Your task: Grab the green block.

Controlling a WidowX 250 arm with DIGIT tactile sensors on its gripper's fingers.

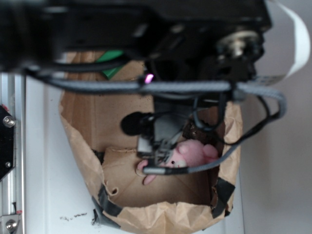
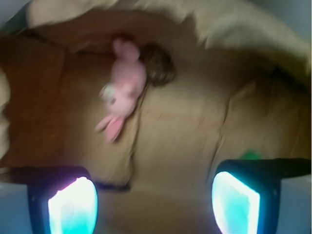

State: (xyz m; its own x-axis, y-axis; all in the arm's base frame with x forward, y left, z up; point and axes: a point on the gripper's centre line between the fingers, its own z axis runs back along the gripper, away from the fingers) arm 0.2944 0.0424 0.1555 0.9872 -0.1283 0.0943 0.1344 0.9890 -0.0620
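pincer released, empty | green block by one fingertip | pink bunny apart | no legible writing

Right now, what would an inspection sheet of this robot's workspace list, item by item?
Surface: brown cardboard floor of a paper-lined box.
Job's things: green block at the box's far end, partly hidden by the arm.
Clutter: pink plush bunny lying beside a dark brown lump.
Grippers: tool open, empty, above the floor.
Cables: grey cables looping over the box.
Surroundings: white table, metal rail.
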